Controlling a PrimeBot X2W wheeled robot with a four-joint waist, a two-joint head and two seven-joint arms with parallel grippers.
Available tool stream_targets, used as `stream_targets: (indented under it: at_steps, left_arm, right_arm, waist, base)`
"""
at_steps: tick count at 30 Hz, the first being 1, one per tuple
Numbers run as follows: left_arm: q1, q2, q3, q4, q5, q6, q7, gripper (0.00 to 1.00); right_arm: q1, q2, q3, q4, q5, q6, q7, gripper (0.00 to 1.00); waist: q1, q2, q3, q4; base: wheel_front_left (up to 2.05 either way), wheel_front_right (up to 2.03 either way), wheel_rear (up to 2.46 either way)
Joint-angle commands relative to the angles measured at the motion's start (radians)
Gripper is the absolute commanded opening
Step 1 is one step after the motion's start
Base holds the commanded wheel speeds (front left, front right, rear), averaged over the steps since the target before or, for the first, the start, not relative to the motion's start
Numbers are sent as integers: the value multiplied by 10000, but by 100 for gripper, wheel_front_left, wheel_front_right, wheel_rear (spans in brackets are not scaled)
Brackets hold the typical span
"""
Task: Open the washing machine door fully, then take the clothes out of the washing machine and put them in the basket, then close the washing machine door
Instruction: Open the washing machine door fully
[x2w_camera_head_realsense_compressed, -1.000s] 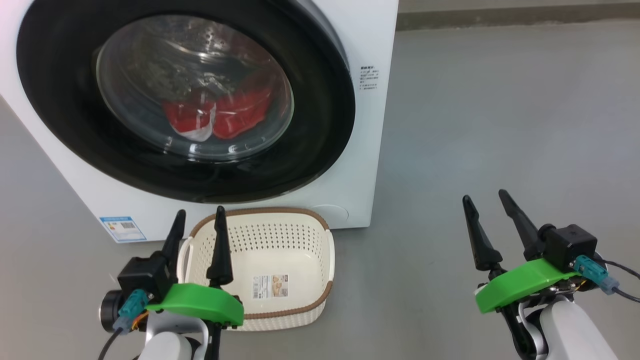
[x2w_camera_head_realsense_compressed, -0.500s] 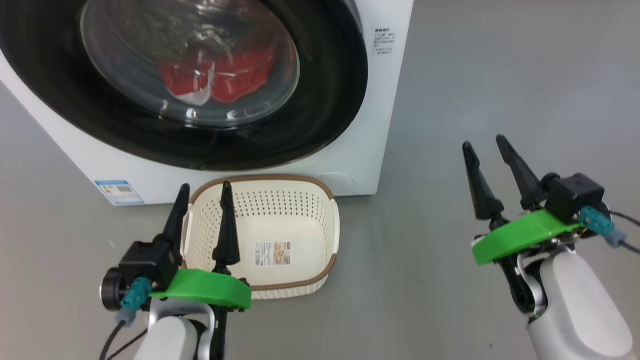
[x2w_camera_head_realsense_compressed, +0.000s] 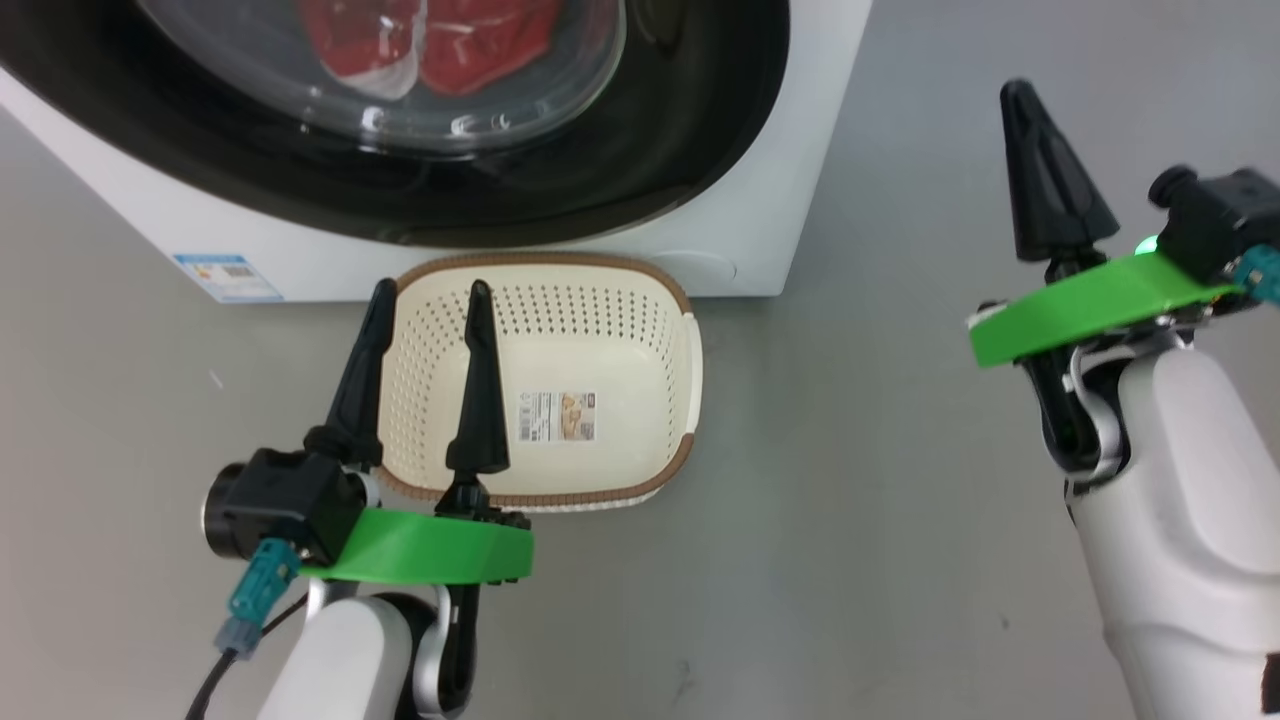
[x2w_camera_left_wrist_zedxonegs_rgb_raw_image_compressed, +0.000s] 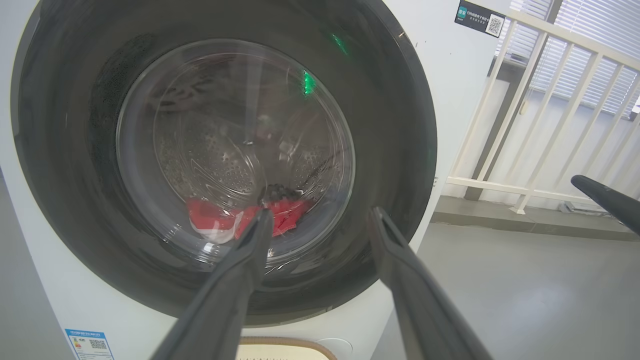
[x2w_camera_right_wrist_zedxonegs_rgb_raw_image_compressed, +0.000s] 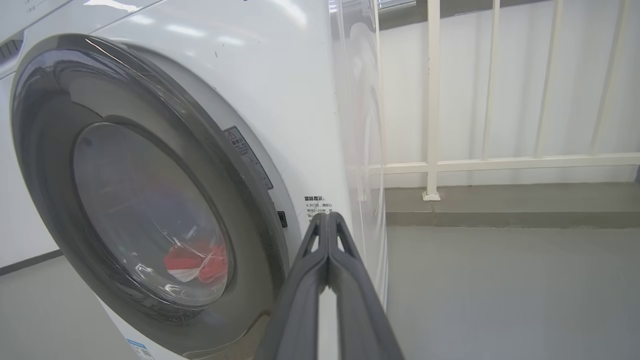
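The white washing machine (x2w_camera_head_realsense_compressed: 800, 140) stands at the top of the head view. Its door (x2w_camera_head_realsense_compressed: 660, 150), black-rimmed with a glass window, stands slightly ajar. The red clothes (x2w_camera_head_realsense_compressed: 470, 40) sit behind the glass; they appear again in the left wrist view (x2w_camera_left_wrist_zedxonegs_rgb_raw_image_compressed: 215, 222) and the right wrist view (x2w_camera_right_wrist_zedxonegs_rgb_raw_image_compressed: 197, 262). On the floor before the machine is the empty basket (x2w_camera_head_realsense_compressed: 625, 330). My left gripper (x2w_camera_head_realsense_compressed: 430, 292) hangs open above the basket's left half, pointing at the door (x2w_camera_left_wrist_zedxonegs_rgb_raw_image_compressed: 395, 150). My right gripper (x2w_camera_head_realsense_compressed: 1022, 95) is shut on nothing, off to the right of the machine, its fingertips (x2w_camera_right_wrist_zedxonegs_rgb_raw_image_compressed: 327, 217) aimed at the machine's right front corner.
Grey floor (x2w_camera_head_realsense_compressed: 860, 450) spreads to the right of the basket and machine. A white railing (x2w_camera_right_wrist_zedxonegs_rgb_raw_image_compressed: 432, 100) on a low kerb runs behind the machine's right side. A blue sticker (x2w_camera_head_realsense_compressed: 225, 277) marks the machine's lower left front.
The head camera has tilted down, so the machine has slid up the view. My right gripper has shut and moved forward, up the view. The left gripper stays open.
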Motion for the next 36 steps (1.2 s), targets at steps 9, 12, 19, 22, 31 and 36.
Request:
stream_targets:
  at_steps: [9,12,19,22,31,36]
  left_arm:
    - [-300,201,36,-825,129,159,85,100]
    - [-323,232,10,-940,136,171,120,100]
    - [-445,225,-53,-1071,-111,122,124,100]
    - [-512,218,-119,-1136,-174,120,106,100]
    - [-591,330,-342,-1364,-44,106,155,100]
    - [-608,362,-396,-1487,-27,112,180,100]
  right_arm:
    - [-1593,74,159,315,2647,6,687,0]
    - [-2012,43,214,434,3339,6,1075,0]
    - [-2807,-41,27,838,5229,6,2244,0]
    - [-3135,-46,-52,929,5997,6,2711,0]
    - [-4068,-90,-133,1403,7702,6,3865,0]
    - [-4432,-82,-185,1686,8268,6,4198,0]
  waist:
    - [-1,-1,855,446]
    - [-1,-1,1035,523]
    - [-1,-1,1430,717]
    - [-1,-1,1587,778]
    - [-1,-1,2052,917]
    - [-1,-1,2252,1006]
  base:
    - [0,0,0]
    - [0,0,0]
    - [0,0,0]
    - [0,0,0]
    - [0,0,0]
    - [0,0,0]
